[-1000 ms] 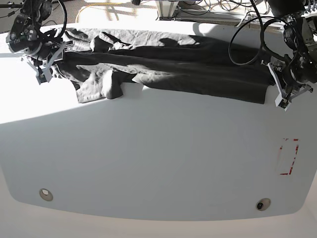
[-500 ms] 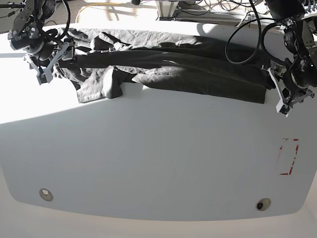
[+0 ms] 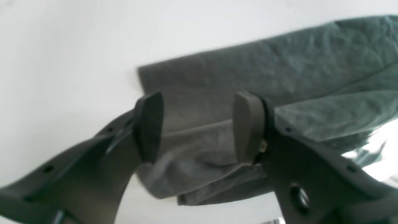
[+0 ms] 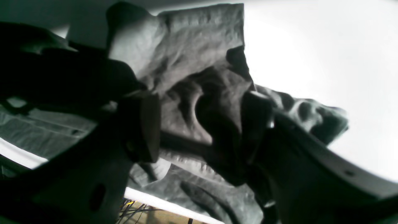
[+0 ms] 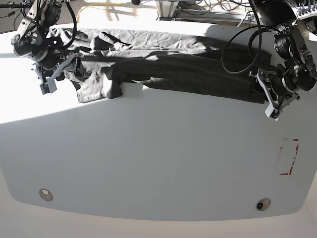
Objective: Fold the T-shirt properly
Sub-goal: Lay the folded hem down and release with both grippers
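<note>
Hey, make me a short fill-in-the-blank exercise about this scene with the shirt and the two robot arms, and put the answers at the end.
1. The T-shirt lies on a table whose colour is ____.
2. The left gripper has its jaws ____ over the cloth.
3. The right gripper hangs over the ____ end of the T-shirt, not the straight-edged one.
4. The tape outline on the table is coloured ____.

Missing words: white; open; bunched; red
</note>
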`<state>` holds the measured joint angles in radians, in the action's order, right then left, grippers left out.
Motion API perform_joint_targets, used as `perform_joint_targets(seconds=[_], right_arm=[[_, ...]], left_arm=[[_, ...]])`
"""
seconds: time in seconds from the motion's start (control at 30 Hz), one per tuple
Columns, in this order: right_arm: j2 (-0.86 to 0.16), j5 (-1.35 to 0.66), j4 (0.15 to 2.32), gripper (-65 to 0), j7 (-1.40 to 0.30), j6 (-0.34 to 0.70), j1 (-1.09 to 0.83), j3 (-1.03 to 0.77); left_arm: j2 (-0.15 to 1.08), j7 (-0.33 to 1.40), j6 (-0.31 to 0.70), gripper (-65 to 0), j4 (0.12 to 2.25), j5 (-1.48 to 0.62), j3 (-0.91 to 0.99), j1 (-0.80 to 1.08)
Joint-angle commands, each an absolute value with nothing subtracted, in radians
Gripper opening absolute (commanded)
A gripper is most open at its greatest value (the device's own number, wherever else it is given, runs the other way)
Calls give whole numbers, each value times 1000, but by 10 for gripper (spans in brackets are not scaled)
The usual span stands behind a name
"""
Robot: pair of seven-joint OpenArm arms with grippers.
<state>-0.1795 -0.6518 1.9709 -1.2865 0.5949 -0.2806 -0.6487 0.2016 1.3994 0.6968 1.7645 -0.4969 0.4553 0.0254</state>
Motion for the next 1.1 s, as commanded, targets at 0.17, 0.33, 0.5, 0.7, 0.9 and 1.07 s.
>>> perform_joint_targets(seconds=[0.17, 0.33, 0.5, 0.7, 0.9, 1.07], right_arm=[[-205, -618, 1854, -542, -1277, 595, -289, -653], [-214, -463, 1776, -477, -1222, 604, -277, -650], [-255, -407, 1704, -468, -1144, 605, -252, -605], [-300, -398, 1583, -468, -1098, 605, -193, -561], [-341, -394, 1529, -465, -1089, 602, -133, -561], [-360, -407, 1575, -458, -1112, 599, -117, -565]], left_arm=[[222, 1396, 698, -397, 1678, -406, 469, 74], [248, 1396, 698, -403, 1652, -384, 469, 107], [252, 1396, 698, -403, 1629, -384, 469, 111], [226, 1396, 698, -403, 1624, -380, 464, 88], [193, 1396, 698, -403, 1635, -380, 464, 67], [179, 1396, 698, -403, 1639, -386, 463, 56]])
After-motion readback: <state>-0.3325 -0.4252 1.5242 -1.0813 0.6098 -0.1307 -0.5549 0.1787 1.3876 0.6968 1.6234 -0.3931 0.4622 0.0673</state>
